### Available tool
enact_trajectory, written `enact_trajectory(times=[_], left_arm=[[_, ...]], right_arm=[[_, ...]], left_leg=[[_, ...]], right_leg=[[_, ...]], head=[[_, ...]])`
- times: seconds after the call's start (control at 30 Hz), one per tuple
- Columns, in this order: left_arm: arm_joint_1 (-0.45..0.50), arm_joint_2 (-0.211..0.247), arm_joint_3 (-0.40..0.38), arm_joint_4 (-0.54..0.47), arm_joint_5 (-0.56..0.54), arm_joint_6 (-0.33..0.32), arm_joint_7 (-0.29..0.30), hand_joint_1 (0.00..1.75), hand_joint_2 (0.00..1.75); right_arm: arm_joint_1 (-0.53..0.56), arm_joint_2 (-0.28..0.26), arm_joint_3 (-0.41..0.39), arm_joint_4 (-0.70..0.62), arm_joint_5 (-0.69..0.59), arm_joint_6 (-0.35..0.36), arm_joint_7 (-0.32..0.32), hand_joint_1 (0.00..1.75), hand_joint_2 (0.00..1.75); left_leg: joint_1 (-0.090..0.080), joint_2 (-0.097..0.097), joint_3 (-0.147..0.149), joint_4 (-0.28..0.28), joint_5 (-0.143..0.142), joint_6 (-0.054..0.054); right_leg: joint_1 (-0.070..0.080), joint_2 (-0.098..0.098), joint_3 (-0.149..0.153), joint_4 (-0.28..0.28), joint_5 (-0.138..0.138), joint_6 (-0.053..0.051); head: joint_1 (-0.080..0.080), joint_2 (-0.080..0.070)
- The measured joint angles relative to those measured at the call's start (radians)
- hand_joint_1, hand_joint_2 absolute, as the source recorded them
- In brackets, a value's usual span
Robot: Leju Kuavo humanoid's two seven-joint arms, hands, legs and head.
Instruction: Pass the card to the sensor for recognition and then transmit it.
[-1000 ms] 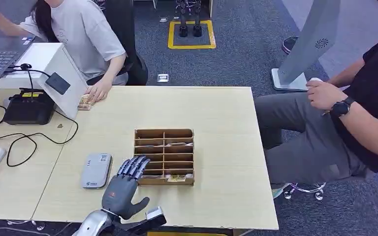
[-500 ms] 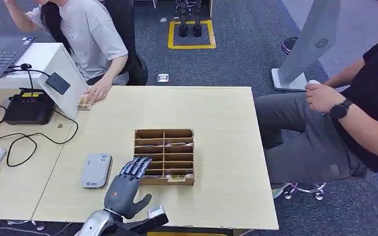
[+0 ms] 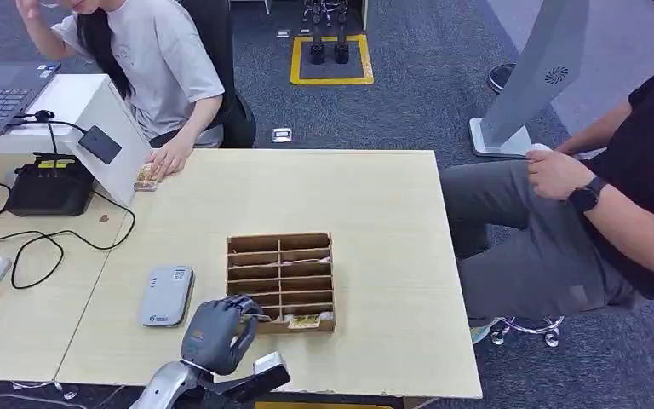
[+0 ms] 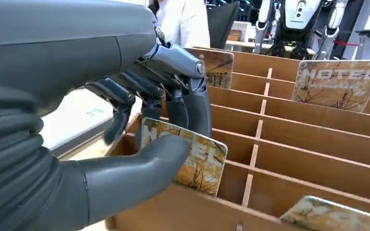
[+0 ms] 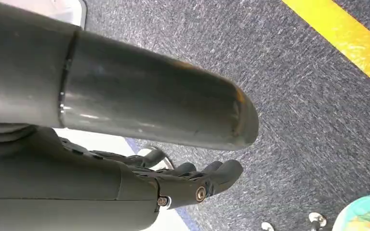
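At the table's near edge my left hand [image 3: 215, 331] curls over the near-left corner of the wooden slotted box [image 3: 279, 242]. In the left wrist view the left hand [image 4: 125, 72] pinches a yellow-brown hotel card [image 4: 197, 156] between thumb and fingers, the card still low in the nearest slot. More cards [image 4: 339, 79] stand in other slots. The grey card sensor [image 3: 167, 295] lies flat on the table just left of the box. My right hand [image 5: 192, 185] hangs over the carpet with its fingers loosely extended, holding nothing.
A person at the far left rests a hand on a card [image 3: 146, 177] beside a white stand. A black device [image 3: 49, 187] with cables sits at the left. Another person [image 3: 596, 196] sits close to the table's right edge.
My left hand's fingers went from stretched flat over the box to curled around a card. The box slid slightly toward the near edge. The far-left person raised an arm.
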Motion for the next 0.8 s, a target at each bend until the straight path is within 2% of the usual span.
enact_trajectory(times=[0.27, 0.6, 0.73, 0.8], left_arm=[[0.000, 0.000, 0.000, 0.005, 0.037, 0.000, -0.006, 1.75, 1.75], [0.003, 0.018, 0.019, -0.011, 0.105, 0.007, -0.052, 1.75, 1.75], [-0.005, 0.065, 0.072, -0.121, 0.171, 0.017, -0.138, 1.75, 1.75], [-0.029, 0.098, 0.110, -0.199, 0.209, -0.012, -0.170, 1.75, 1.75]], right_arm=[[-0.001, 0.001, -0.002, -0.001, 0.005, 0.001, 0.000, 0.00, 0.00], [0.000, 0.002, -0.020, -0.001, 0.011, 0.001, -0.007, 0.00, 0.00], [0.002, 0.002, -0.029, -0.001, 0.014, 0.000, -0.023, 0.00, 0.00], [0.006, 0.002, -0.036, -0.001, 0.014, -0.002, -0.031, 0.00, 0.00]], left_leg=[[0.000, 0.000, 0.000, 0.000, 0.000, 0.000], [0.000, 0.000, 0.000, 0.000, 0.000, 0.000], [0.000, 0.000, 0.000, 0.000, 0.000, 0.000], [0.000, 0.000, 0.000, 0.000, 0.000, 0.000]], right_leg=[[0.000, 0.000, 0.000, 0.000, 0.000, 0.000], [0.000, 0.000, 0.000, 0.000, 0.000, 0.000], [0.000, 0.000, -0.001, 0.000, 0.000, 0.000], [0.000, -0.001, -0.001, 0.000, 0.000, 0.000]], head=[[0.000, 0.000], [0.000, 0.000], [0.000, 0.000], [0.000, 0.000]])
